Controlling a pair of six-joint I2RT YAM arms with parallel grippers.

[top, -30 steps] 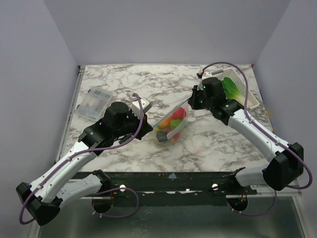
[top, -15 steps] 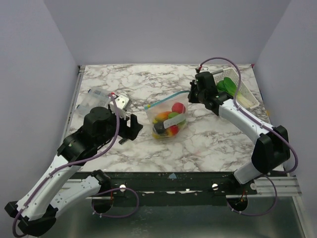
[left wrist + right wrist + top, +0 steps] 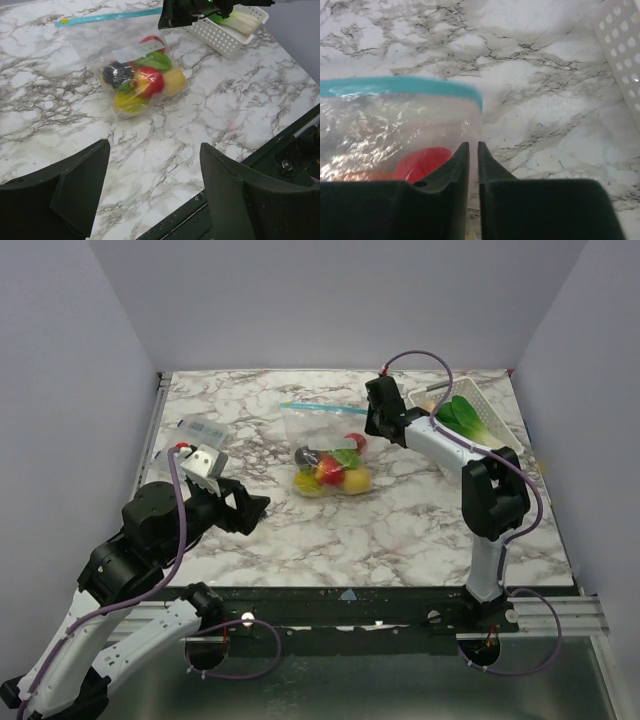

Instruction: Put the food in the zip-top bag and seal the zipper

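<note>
The zip-top bag (image 3: 325, 435) rests on the marble table (image 3: 420, 520), with its teal zipper (image 3: 320, 408) at the far edge still up off the table. Several pieces of food (image 3: 330, 470), red, yellow, green and one dark, sit bunched in its near end (image 3: 145, 82). My right gripper (image 3: 372, 430) is at the bag's right edge. In the right wrist view its jaws (image 3: 473, 144) stand a narrow slit apart, with the bag's side edge running into the slit below the zipper (image 3: 400, 86). My left gripper (image 3: 154, 146) hangs wide open and empty over the table's near left, well short of the bag (image 3: 130, 65).
A white perforated basket (image 3: 485, 435) at the back right holds a green leafy toy vegetable (image 3: 465, 415). A clear packet with a white label (image 3: 195, 430) lies at the far left. The table's front edge and dark rail (image 3: 280, 150) are near the left gripper.
The left gripper let go of the bag and drew back toward the near left. The right arm dragged the bag toward the back and its jaws parted slightly. The bag now leans back, its zipper end still off the table.
</note>
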